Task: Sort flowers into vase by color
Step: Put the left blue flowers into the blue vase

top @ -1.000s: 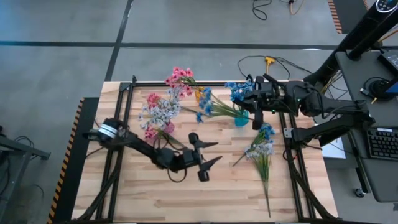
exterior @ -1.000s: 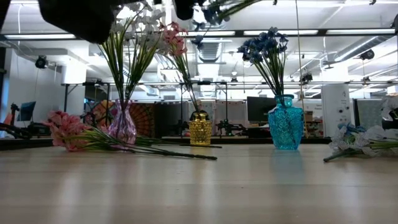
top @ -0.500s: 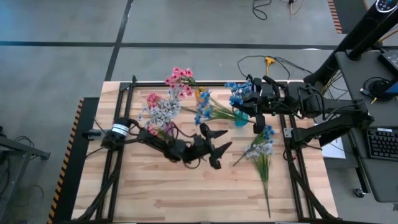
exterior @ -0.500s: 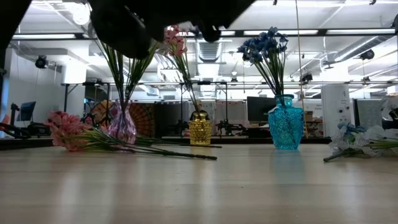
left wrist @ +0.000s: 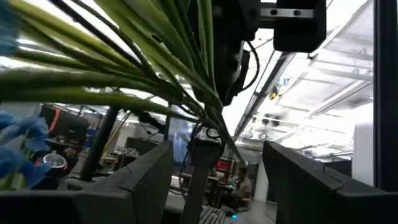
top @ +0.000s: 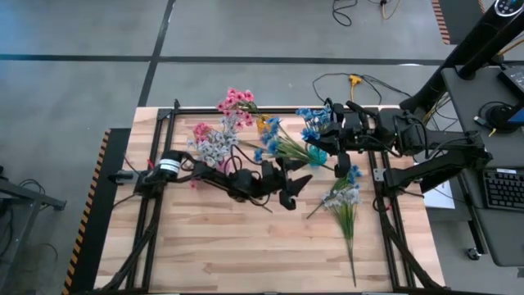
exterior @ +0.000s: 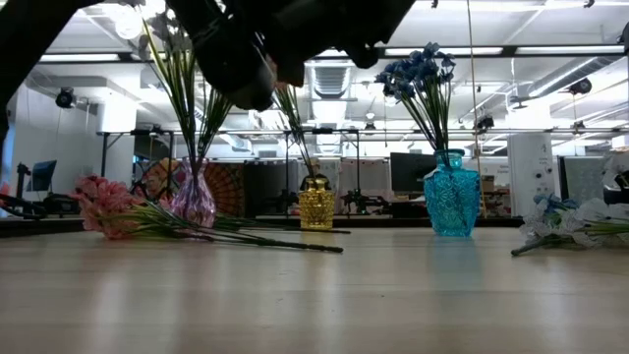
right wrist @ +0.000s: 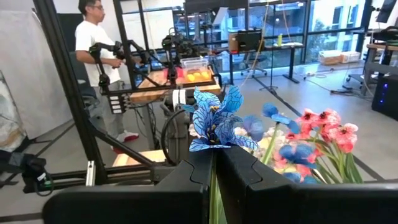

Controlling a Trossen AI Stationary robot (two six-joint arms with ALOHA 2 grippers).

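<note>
Three vases stand at the table's far side: a purple one (exterior: 194,202) with white sprigs, a yellow one (exterior: 315,206) with pink sprigs, and a blue one (exterior: 452,197) with blue sprigs (exterior: 418,69). A pink sprig (exterior: 103,206) lies on the table at the left. White and blue sprigs (top: 344,197) lie at the right. My right gripper (top: 323,135) is above the blue vase (top: 318,154), shut on a blue sprig (right wrist: 214,121). My left gripper (top: 299,187) is open and empty, just left of the blue vase, under leaning green stems (left wrist: 155,68). My right gripper pinches the blue sprig's thin green stem (right wrist: 213,177) between its two fingers, just below the blossom. The fingers come level from the table's right side. The blossom stands just past the fingertips. The fingers hide the stem's lower part.
A black frame rail (top: 164,131) runs along the table's edges. A bare stretch of wood (top: 246,254) lies at the near side. A person (right wrist: 93,43) stands in the room beyond the table, next to another rig.
My left gripper has gone toward the table's right and far edges, from the table's middle to just beside the blue vase, staying open. My right gripper has kept still with the blue sprig.
</note>
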